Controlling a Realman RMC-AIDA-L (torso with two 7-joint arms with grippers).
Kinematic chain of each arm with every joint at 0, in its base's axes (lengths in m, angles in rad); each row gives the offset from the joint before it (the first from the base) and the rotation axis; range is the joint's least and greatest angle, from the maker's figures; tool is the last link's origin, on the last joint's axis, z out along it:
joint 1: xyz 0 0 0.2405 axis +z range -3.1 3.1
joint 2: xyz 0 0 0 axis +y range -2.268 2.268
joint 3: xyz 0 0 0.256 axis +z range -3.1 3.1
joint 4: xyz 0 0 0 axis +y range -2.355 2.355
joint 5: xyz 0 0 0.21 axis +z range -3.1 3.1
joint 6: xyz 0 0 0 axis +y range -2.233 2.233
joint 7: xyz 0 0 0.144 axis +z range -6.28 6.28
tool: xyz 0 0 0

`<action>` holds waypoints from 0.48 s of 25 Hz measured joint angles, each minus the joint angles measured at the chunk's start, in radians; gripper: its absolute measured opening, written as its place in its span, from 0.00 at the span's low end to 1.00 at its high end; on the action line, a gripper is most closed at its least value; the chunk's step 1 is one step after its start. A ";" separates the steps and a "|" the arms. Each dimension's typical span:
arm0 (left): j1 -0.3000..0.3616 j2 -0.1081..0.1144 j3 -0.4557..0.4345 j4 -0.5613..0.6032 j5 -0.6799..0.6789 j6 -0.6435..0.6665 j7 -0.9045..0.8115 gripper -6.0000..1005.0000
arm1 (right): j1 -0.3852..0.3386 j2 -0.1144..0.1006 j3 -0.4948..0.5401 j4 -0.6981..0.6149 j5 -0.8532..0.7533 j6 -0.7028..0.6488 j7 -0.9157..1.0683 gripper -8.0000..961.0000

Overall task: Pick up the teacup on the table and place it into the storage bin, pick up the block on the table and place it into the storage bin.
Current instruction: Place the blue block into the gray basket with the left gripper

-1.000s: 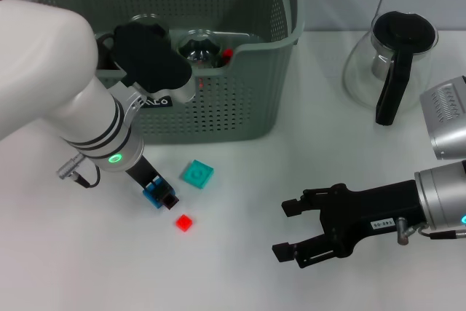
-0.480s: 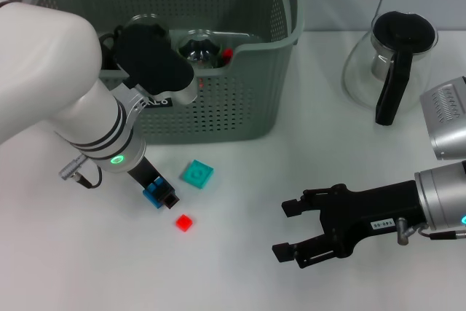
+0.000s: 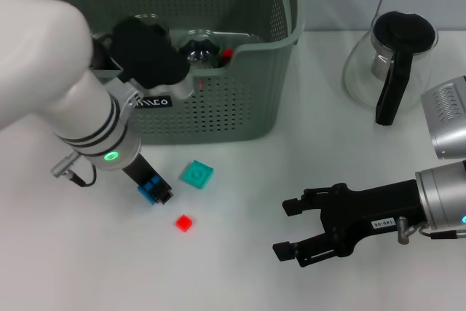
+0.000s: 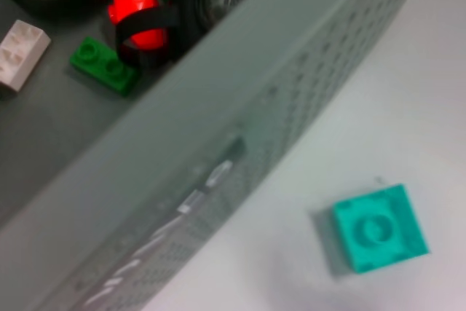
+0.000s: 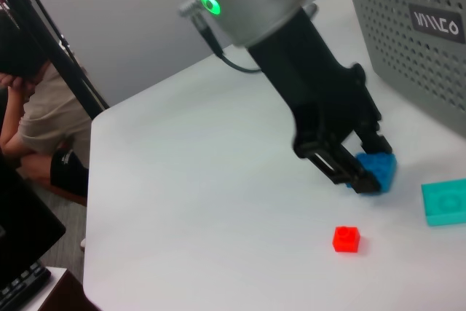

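L gripper [image 3: 156, 192]: low on table, in front of storage bin [image 3: 218, 107]; fingers pinching blue block [image 3: 151, 189].
Blue block: between L fingers, just off or on the table, can't tell which; also seen in R wrist view [image 5: 375, 171].
Teal block [image 3: 196, 174]: flat on table, just beside L gripper, bin side.
Small red block [image 3: 184, 222]: on table, near L gripper, apart.
Storage bin: behind blocks; glass teacup [image 3: 196, 45] plus green [image 4: 105, 67], red, white bricks inside.
R gripper [image 3: 298, 227]: fingers spread, holding nothing, hovers well apart from blocks.
Glass pot [image 3: 389, 63]: far right of table.

Bright even light, soft shadows, left wrist view blurred
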 joint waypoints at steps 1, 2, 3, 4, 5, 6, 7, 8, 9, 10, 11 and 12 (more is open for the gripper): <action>0.015 -0.001 -0.003 0.047 -0.009 0.035 0.004 0.49 | 0.000 0.000 0.000 0.000 0.000 0.000 0.000 0.98; 0.034 -0.001 -0.007 0.106 -0.025 0.076 0.011 0.47 | -0.001 -0.001 0.001 0.000 0.000 -0.001 0.000 0.98; 0.061 -0.003 -0.013 0.186 -0.061 0.133 0.024 0.46 | -0.001 -0.001 0.002 0.000 0.000 -0.001 0.000 0.98; 0.084 -0.003 -0.021 0.246 -0.095 0.181 0.038 0.44 | -0.001 -0.002 0.003 0.000 0.000 -0.002 0.000 0.98; 0.110 -0.004 -0.044 0.330 -0.154 0.236 0.062 0.42 | -0.001 -0.003 0.004 0.001 0.000 -0.002 0.000 0.98; 0.126 -0.005 -0.077 0.384 -0.222 0.284 0.085 0.41 | -0.001 -0.003 0.004 0.003 0.000 -0.001 0.001 0.98; 0.138 -0.005 -0.109 0.425 -0.281 0.318 0.104 0.41 | -0.001 -0.003 0.005 0.004 0.000 -0.001 0.001 0.98; 0.143 -0.004 -0.170 0.469 -0.380 0.363 0.131 0.42 | -0.001 -0.004 0.005 0.006 0.000 -0.001 0.001 0.98; 0.143 -0.004 -0.170 0.469 -0.380 0.363 0.131 0.43 | -0.001 -0.004 0.006 0.006 0.000 -0.001 0.001 0.98; 0.142 -0.002 -0.243 0.505 -0.501 0.404 0.162 0.44 | -0.001 -0.004 0.006 0.007 0.000 -0.001 0.001 0.98; 0.106 0.002 -0.410 0.527 -0.704 0.428 0.225 0.44 | -0.001 -0.004 0.006 0.007 0.000 -0.001 0.002 0.98; 0.089 0.003 -0.456 0.524 -0.753 0.417 0.248 0.45 | -0.001 -0.004 0.006 0.007 0.000 -0.001 0.002 0.98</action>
